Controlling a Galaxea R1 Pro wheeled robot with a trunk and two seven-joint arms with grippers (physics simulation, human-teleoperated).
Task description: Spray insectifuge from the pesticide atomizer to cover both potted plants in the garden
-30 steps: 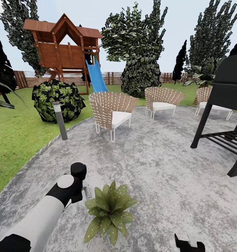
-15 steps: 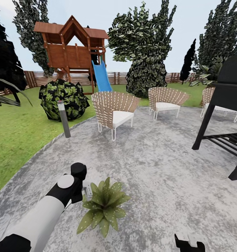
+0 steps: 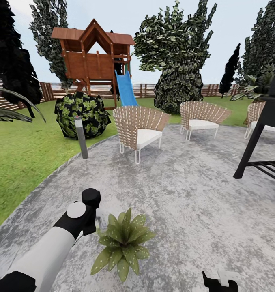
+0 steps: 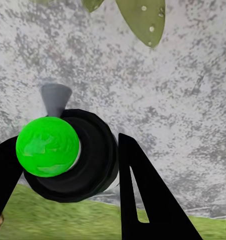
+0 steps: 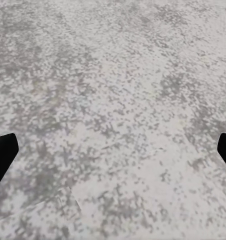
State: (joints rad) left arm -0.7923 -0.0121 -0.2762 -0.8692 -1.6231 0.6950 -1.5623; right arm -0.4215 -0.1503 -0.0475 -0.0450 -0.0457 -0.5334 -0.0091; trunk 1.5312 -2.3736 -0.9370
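From my remote station I saw a wooden playhouse (image 3: 93,56) with a blue slide (image 3: 125,89) standing on the grass before the fence. A round dark bush (image 3: 82,114) sat near a short grey lamp post (image 3: 81,137) at the paving's edge. Wicker chairs (image 3: 139,125) with white cushions stood on the stone, and a black grill stand (image 3: 263,138) rose at the right.

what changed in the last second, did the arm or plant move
Mostly the camera: the whole head view swung left, so the playhouse, chairs and grill slid right in the picture. The left pincer stays shut on the atomizer beside the plant. The right pincer hangs low, unchanged.
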